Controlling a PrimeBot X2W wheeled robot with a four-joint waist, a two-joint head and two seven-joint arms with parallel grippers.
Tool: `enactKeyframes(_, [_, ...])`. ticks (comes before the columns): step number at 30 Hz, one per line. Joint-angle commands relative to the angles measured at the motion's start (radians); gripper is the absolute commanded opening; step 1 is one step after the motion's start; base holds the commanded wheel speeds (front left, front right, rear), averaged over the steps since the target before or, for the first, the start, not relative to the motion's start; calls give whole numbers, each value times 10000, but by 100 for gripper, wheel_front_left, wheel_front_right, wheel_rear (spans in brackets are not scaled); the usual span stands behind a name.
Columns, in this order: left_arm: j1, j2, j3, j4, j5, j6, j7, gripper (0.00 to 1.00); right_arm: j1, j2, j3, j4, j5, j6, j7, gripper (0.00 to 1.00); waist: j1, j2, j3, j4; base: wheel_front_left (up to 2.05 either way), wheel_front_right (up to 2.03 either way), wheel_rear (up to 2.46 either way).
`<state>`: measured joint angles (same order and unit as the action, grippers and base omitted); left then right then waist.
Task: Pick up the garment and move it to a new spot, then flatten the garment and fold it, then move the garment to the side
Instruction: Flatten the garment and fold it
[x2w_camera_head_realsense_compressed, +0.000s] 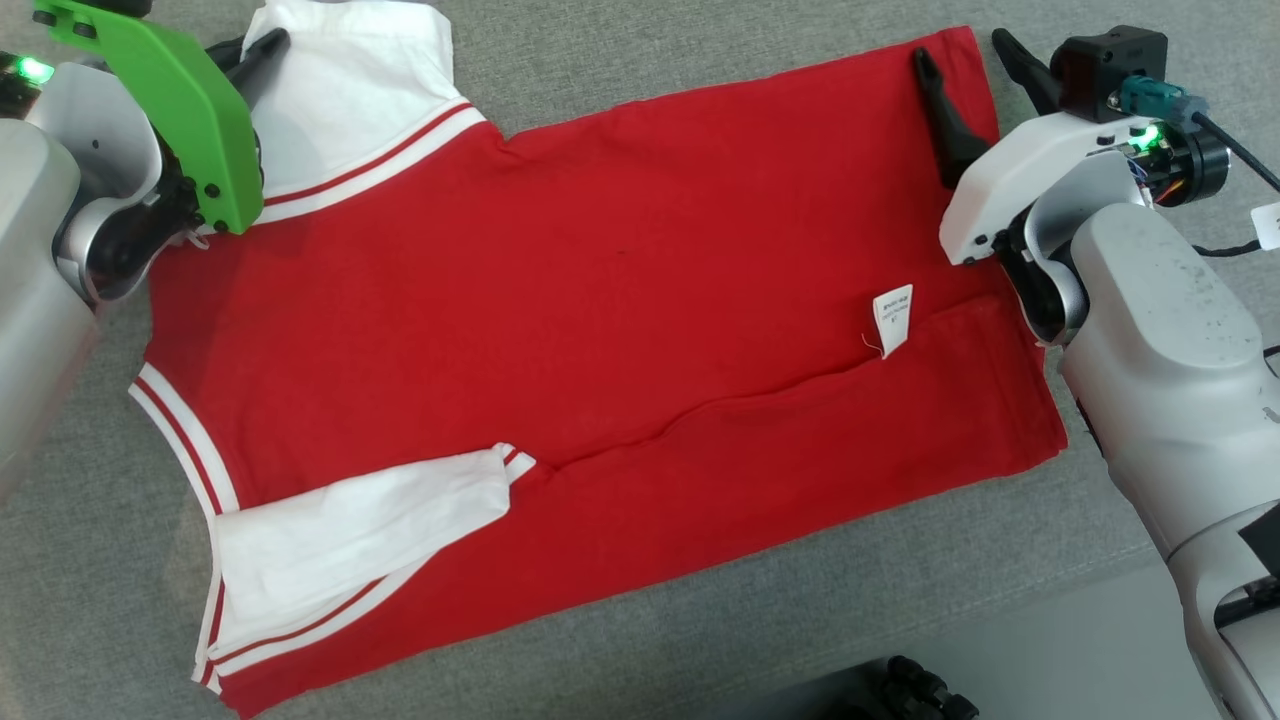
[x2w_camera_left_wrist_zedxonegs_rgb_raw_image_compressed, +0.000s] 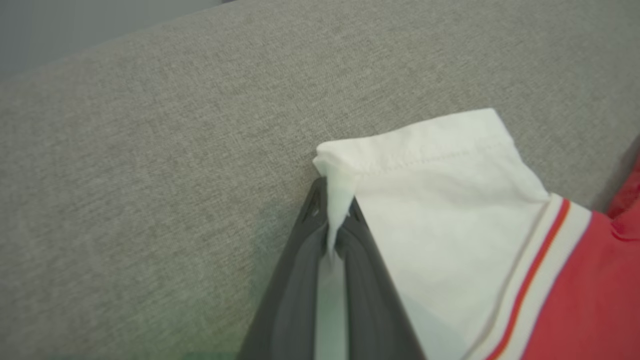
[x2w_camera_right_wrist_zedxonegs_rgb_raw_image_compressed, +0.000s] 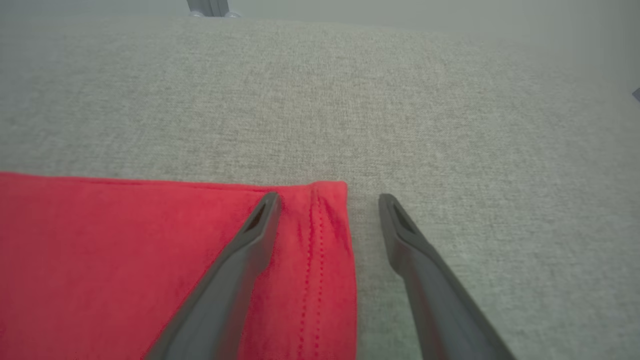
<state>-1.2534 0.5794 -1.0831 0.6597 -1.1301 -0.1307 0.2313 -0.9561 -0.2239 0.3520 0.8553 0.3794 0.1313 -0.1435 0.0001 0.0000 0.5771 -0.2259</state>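
Red white-sleeved cotton shirt (x2w_camera_head_realsense_compressed: 600, 300) flat, near side folded. Our left gripper (x2w_camera_left_wrist_zedxonegs_rgb_raw_image_compressed: 332, 212) pinches sleeve corner (x2w_camera_left_wrist_zedxonegs_rgb_raw_image_compressed: 342, 167); right gripper (x2w_camera_right_wrist_zedxonegs_rgb_raw_image_compressed: 330, 200) spread astride hem (x2w_camera_right_wrist_zedxonegs_rgb_raw_image_compressed: 320, 245). We judge folding unfinished.

Pale grey forearms (x2w_camera_head_realsense_compressed: 1160, 300); green left wrist cover (x2w_camera_head_realsense_compressed: 170, 100); dark fingers (x2w_camera_head_realsense_compressed: 940, 110)

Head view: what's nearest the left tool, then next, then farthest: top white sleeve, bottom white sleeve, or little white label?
1. top white sleeve, pinched in the left tool.
2. bottom white sleeve, lower left.
3. white label, right side.
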Motion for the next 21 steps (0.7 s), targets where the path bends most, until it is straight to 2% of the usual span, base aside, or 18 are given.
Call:
enactKeyframes(1, [-67,-10,-130,18,-164,6,-25,0,-123,-25,160,163,206,-11,236,100,-1,0,-30,66,0,0,0])
enactKeyframes(7, [-283,-54,-522,-161,-292,6,-509,0,-485,-174,844,375,1269,-5,1333,100,-1,0,-139,260,0,0,0])
enactKeyframes(11, [-321,-65,-806,-245,-379,6,-785,0,-400,-428,1428,464,1977,-5,2542,100,-1,0,-269,368,0,0,0])
enactKeyframes(21, [-430,65,-1287,-160,-755,6,-1199,0,115,-1072,2640,-856,3580,9,4456,100,-1,0,-429,395,0,0,0])
